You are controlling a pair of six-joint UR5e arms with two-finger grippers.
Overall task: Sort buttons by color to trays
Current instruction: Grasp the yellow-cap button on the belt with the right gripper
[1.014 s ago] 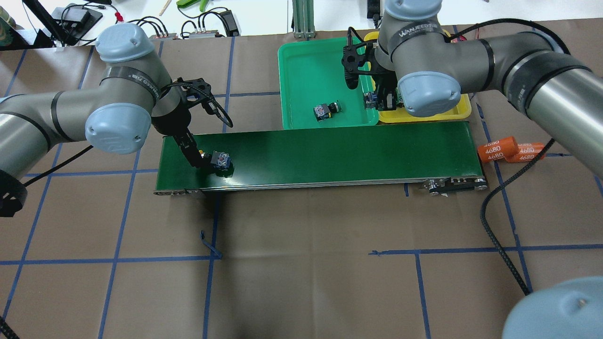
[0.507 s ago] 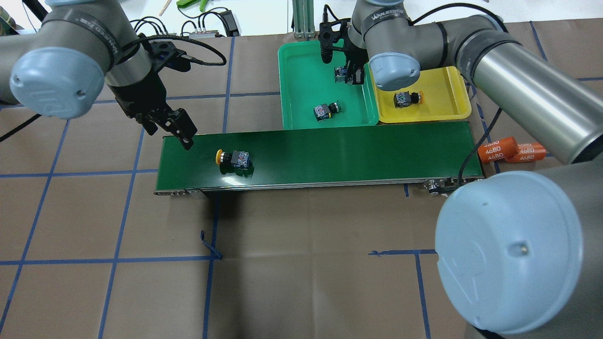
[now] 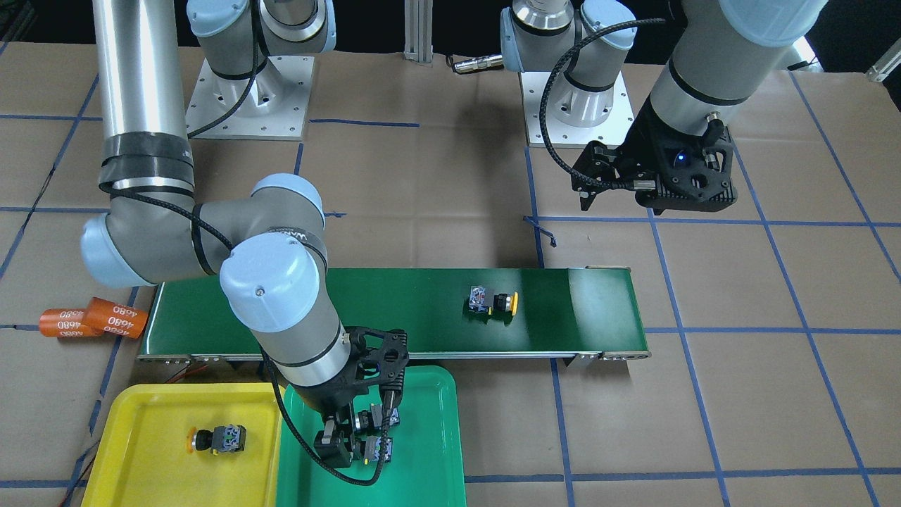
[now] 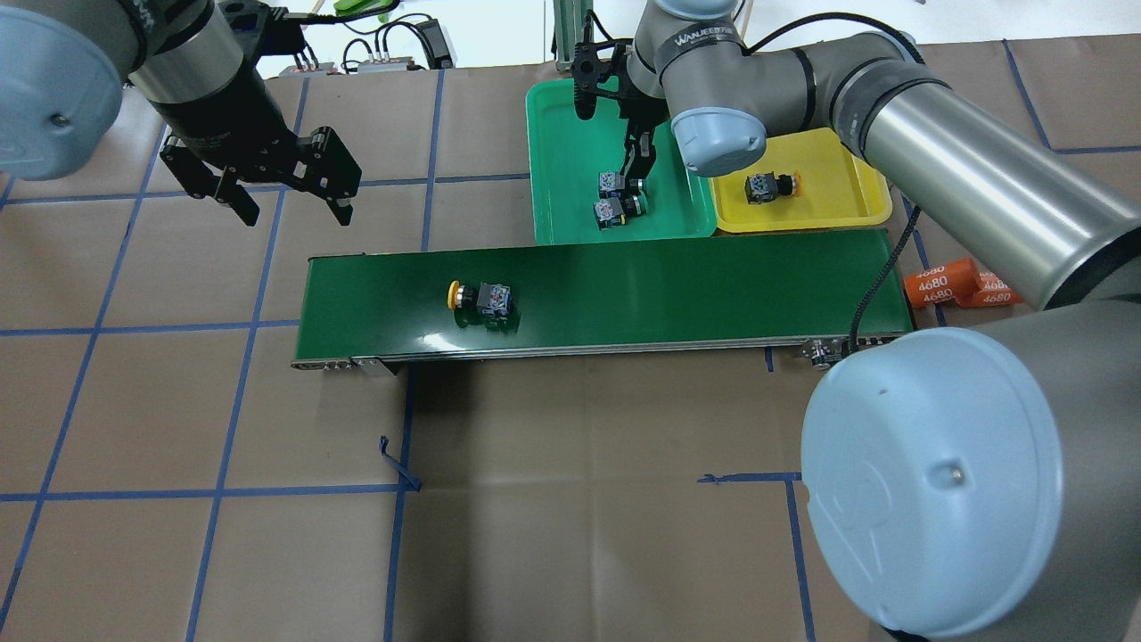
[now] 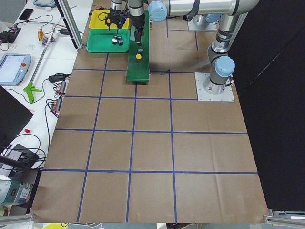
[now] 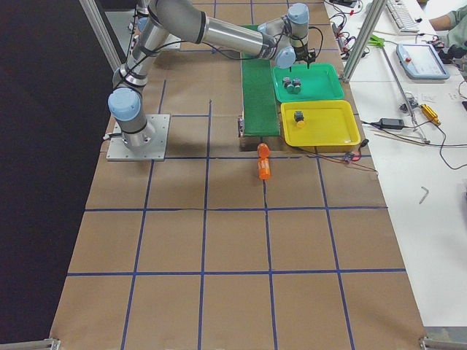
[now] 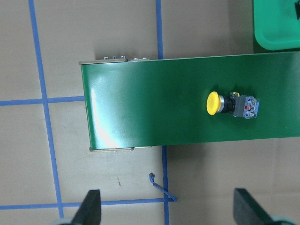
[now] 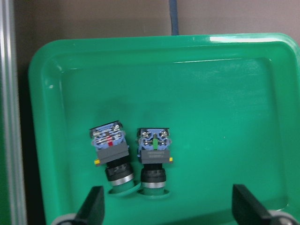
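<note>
A yellow button (image 4: 480,299) lies on its side on the conveyor belt (image 4: 669,285); the left wrist view shows it too (image 7: 232,104). A second yellow button (image 4: 767,185) lies in the yellow tray (image 4: 847,192). Two green buttons (image 8: 111,154) (image 8: 153,154) lie side by side in the green tray (image 4: 570,116). My left gripper (image 4: 292,212) is open and empty, raised beyond the belt's left end. My right gripper (image 8: 169,208) is open just above the two green buttons and touches neither.
Orange cylinders marked 4680 (image 4: 945,283) lie on the table off the belt's right end. Both trays sit against the belt's far edge. An aluminium post (image 4: 570,36) stands behind the green tray. My right arm's cable (image 4: 878,276) hangs across the belt's right end.
My right gripper carried a green button from the yellow tray's edge into the green tray and let it go beside the other. My left gripper rose off the belt; the yellow button moved right.
</note>
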